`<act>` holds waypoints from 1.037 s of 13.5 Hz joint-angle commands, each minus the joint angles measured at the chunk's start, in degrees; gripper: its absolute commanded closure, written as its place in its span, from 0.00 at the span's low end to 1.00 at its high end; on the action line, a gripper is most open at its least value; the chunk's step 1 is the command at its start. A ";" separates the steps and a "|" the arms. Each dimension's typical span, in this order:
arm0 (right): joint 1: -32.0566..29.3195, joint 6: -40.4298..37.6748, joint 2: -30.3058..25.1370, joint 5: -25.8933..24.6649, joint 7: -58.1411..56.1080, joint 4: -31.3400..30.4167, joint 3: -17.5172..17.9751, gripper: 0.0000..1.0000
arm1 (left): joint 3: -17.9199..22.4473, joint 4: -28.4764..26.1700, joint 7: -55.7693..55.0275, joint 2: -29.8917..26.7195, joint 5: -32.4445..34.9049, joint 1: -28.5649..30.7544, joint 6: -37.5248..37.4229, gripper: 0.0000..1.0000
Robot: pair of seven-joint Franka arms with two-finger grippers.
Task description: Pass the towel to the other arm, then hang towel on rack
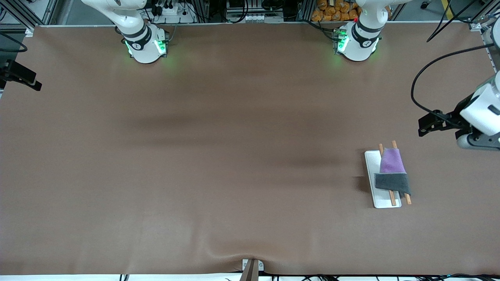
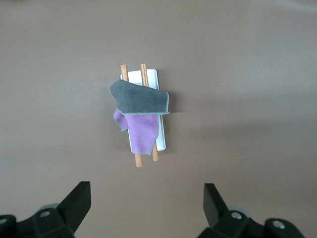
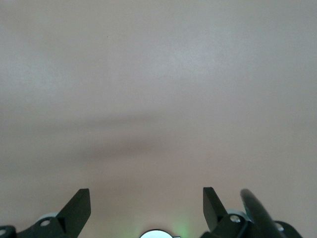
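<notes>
The towel [image 1: 391, 171] lies draped over the two wooden rods of the rack [image 1: 371, 164], toward the left arm's end of the table. Its purple face shows on the part farther from the front camera, its dark grey face on the nearer part. In the left wrist view the towel [image 2: 140, 101] and the rack [image 2: 152, 74] lie well apart from my left gripper [image 2: 147, 198], which hangs high above the table, open and empty. The left arm's hand [image 1: 478, 125] shows at the table's end beside the rack. My right gripper [image 3: 146, 198] is open and empty over bare table.
The bases of two other arms stand at the table's edge farthest from the front camera. A black cable [image 1: 414, 93] loops near the left hand. A clamp [image 1: 252, 269] sits at the nearest edge.
</notes>
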 commanded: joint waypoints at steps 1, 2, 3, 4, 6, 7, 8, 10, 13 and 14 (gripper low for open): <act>-0.43 -0.09 0.47 -0.37 -0.91 0.50 0.36 0.00 | -1.41 -0.90 -4.24 -2.65 -0.24 0.41 -2.70 0.00; -0.43 -0.01 0.47 -0.19 -0.82 0.50 0.36 0.00 | -1.41 -1.16 -4.25 -3.26 -0.24 0.67 -2.97 0.00; -0.43 -0.01 0.38 0.07 -0.82 0.50 0.45 0.00 | -0.89 -1.77 -4.17 -4.31 -0.33 0.32 -3.32 0.00; -0.43 -0.09 0.38 0.16 -0.73 0.50 0.45 0.00 | 0.50 -3.43 -4.16 -5.89 -0.59 -0.38 -3.32 0.00; -0.43 -0.01 0.47 0.07 -0.64 0.41 0.45 0.00 | 4.80 -6.51 -4.16 -8.88 -0.94 -4.23 -3.32 0.00; -0.43 -0.01 0.38 0.07 -0.64 0.41 0.45 0.00 | 7.17 -8.44 -4.25 -10.55 -1.29 -6.34 -3.32 0.00; -0.43 0.26 0.47 0.07 -0.64 0.41 0.45 0.00 | 9.72 -9.85 -4.34 -11.87 -2.16 -8.19 -3.32 0.00; -0.34 0.43 0.38 0.07 -0.21 0.32 0.45 0.00 | 14.56 -12.14 -4.34 -13.98 -4.97 -10.48 -3.32 0.00; -0.34 0.43 0.38 0.16 -0.20 0.41 0.45 0.00 | 15.37 -15.48 -4.43 -16.80 -5.51 -11.20 -3.41 0.00; -0.34 0.43 0.29 0.07 -0.20 0.41 0.45 0.00 | 15.37 -15.58 -4.43 -16.89 -5.51 -11.20 -3.41 0.00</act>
